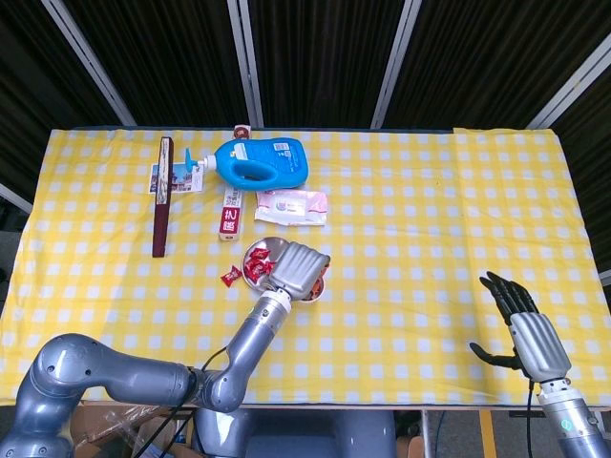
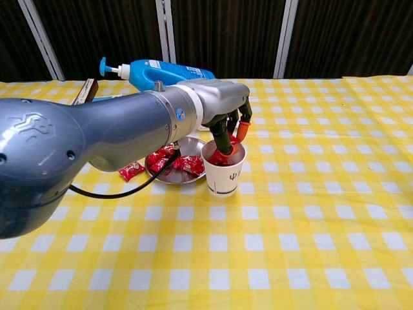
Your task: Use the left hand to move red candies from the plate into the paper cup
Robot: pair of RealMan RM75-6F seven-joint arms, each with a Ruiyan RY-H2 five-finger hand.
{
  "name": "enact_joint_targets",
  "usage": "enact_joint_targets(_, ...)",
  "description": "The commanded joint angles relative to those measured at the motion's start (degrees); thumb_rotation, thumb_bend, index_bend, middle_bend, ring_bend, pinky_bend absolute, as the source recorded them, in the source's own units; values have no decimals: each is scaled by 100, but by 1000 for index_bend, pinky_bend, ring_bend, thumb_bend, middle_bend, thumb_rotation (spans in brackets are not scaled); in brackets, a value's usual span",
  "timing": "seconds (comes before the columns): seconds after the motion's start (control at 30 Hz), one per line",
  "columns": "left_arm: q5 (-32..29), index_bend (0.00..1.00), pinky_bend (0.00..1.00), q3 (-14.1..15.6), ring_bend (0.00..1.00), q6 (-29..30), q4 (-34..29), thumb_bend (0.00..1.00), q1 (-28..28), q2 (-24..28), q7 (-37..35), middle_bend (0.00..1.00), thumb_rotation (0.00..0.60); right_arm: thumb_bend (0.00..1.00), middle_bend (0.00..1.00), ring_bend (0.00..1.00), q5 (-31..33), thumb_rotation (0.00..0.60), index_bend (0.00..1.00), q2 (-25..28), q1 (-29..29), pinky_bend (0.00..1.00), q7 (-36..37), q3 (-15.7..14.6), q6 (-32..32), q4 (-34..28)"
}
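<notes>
The white paper cup point(image 2: 223, 179) stands just right of the steel plate point(image 2: 169, 181), with red candies inside it. More red candies point(image 2: 173, 161) lie heaped on the plate point(image 1: 275, 249). My left hand point(image 2: 227, 121) hangs over the cup's mouth, fingertips dipped into it and pinching a red candy point(image 2: 223, 157). In the head view my left hand point(image 1: 301, 270) hides most of the cup. One stray red candy point(image 2: 131, 170) lies on the cloth left of the plate. My right hand point(image 1: 521, 323) rests far off at the table's front right, fingers spread and holding nothing.
Behind the plate lie a blue detergent bottle point(image 1: 260, 160), a pink wipes pack point(image 1: 291, 205) and a small red-and-white box point(image 1: 229, 212). A long dark box point(image 1: 163, 196) lies at the far left. Yellow checked cloth covers the table.
</notes>
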Motion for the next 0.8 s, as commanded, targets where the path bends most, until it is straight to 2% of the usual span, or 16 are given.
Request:
enact_joint_targets(0.03,-32,493,931,-3,890,-8,-18,316,-3,15,4,541,600,277,0,0,-4,600,0,0,2,0,7,0,-1,3)
enact_joint_targets(0.17,-35,468,931,-10,889,17,-99,281,27,97,-20,530,600,278,0,0,-11,600,0,-2,4,0,6,-2,-1,3)
enact_joint_targets(0.5,67,388,931,-58,889,224,-574,277,217,527,-182,510,600,277,0,0,3,600,0,-15,-4,0,-48,3,14,-5)
enact_joint_targets(0.8,107,300,929,43,883,599,-1063,272,558,980,-354,398,600,277,0,0,-1,600,0,-32,-12,0,-88,2,30,-1)
